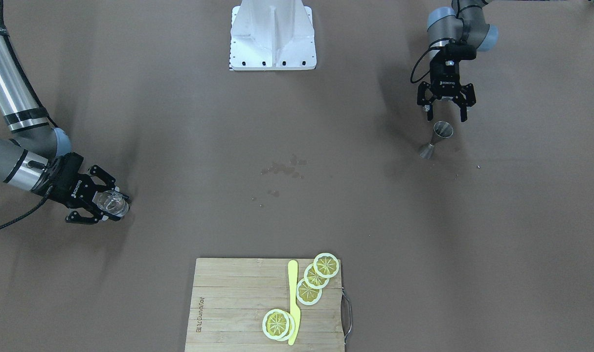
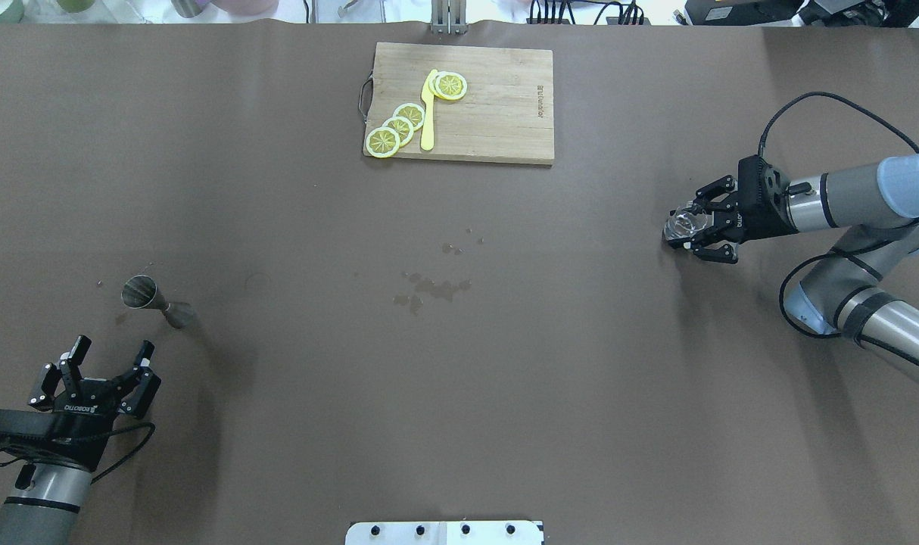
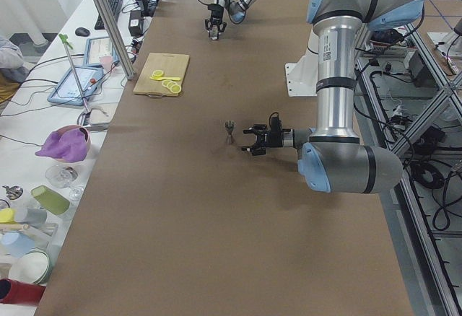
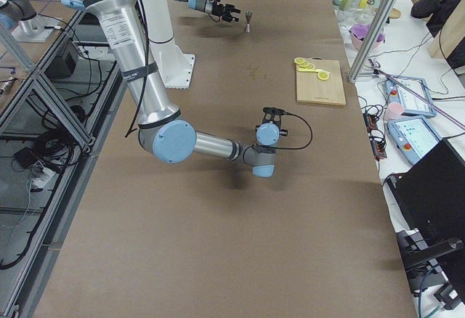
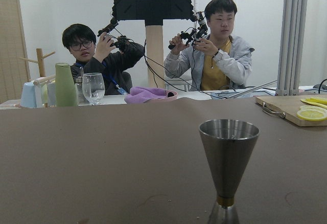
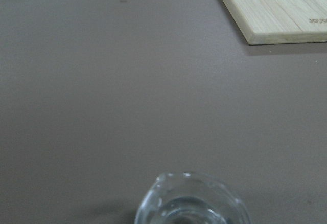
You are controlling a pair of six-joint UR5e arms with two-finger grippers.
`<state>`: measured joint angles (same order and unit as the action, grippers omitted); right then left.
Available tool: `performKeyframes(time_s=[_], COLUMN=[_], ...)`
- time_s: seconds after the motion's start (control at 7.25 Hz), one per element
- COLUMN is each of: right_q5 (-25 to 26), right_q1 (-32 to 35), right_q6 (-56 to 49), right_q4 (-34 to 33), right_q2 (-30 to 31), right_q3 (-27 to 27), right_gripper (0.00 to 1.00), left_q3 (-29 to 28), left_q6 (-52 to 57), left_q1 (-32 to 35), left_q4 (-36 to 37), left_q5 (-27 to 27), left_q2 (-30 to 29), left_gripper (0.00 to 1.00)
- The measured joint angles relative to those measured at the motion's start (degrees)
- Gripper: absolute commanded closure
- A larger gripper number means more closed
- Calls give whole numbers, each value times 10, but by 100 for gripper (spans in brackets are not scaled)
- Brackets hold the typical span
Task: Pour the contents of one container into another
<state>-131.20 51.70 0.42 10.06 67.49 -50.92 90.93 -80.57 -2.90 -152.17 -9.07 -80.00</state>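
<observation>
Glass point(image 6: 191, 202), lower part cut off, held in right jaws; left jaws wide, near jigger point(image 5: 228, 152).

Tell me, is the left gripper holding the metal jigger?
No, the left gripper is open and clear of the jigger, which stands free.

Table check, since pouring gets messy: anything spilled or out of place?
Yes. Small wet patches darken the brown table near its middle, away from both the jigger and the glass at the right gripper. Nothing else stands out.
</observation>
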Motion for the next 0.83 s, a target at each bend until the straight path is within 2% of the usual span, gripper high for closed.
performKeyframes(time_s=[0.28,0.41,0.55,0.83], right_q5=[-3,-7,-14,-29], right_q1=[3,10,20,39], right_q6=[0,4,12,27], right_q4=[-1,-1,-2,-10], right_q2=[0,0,-2,-4], right_q3=[-2,-6,-10,-27], right_gripper=[90,96,100,100], left_q3=[-1,-2,-6,-16], left_q6=[-1,-1,-1,-1], left_q1=[18,29,42,66], left_q4=[17,28,45,66], left_q5=[-12,-25,-36,-52], left_q2=[-22,-33,-46,-67], left_gripper=[3,3,3,7])
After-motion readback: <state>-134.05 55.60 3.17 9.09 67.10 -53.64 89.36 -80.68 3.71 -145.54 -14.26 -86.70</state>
